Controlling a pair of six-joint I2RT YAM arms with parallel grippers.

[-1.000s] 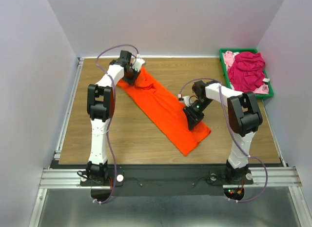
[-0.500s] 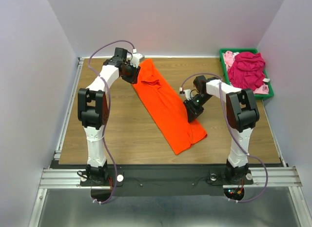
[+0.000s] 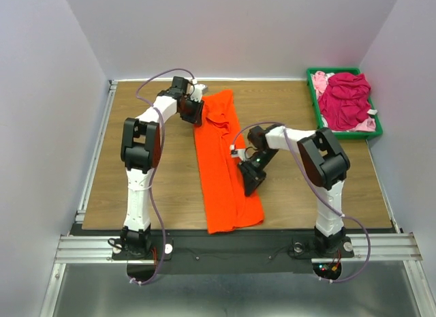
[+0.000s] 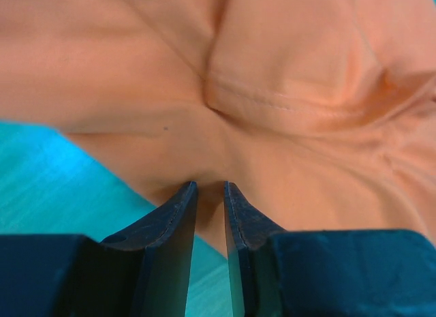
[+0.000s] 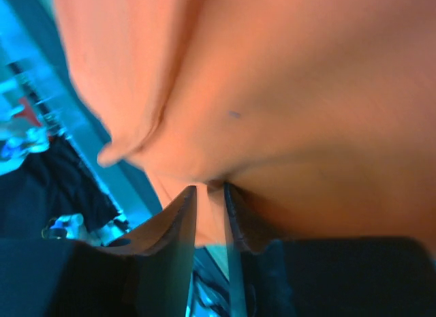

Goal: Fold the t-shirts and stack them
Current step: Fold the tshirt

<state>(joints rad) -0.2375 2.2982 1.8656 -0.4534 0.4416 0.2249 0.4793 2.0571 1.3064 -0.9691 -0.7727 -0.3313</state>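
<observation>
The bright orange t-shirt [image 3: 221, 160] lies as a long folded strip down the middle of the table, from the far edge to the near edge. My left gripper [image 3: 193, 113] is slightly open at its far left edge; the left wrist view shows the cloth [image 4: 286, 92] at the jaw tips. My right gripper [image 3: 245, 175] is slightly open on the strip's right edge, toward the near end; the right wrist view shows orange cloth [image 5: 300, 92] bunched at the jaw tips [image 5: 210, 189]. The magenta t-shirt [image 3: 346, 99] and the pale pink t-shirt [image 3: 320, 80] lie crumpled in the bin.
A green plastic bin [image 3: 379, 129] stands at the far right corner of the wooden table [image 3: 163, 195]. White walls close in the table at the back and both sides. A metal rail [image 3: 231, 245] with the arm bases runs along the near edge.
Both grippers swung the orange shirt: the left one moved right along the far edge, the right one moved left and nearer. The strip turned from a diagonal to nearly straight front-to-back.
</observation>
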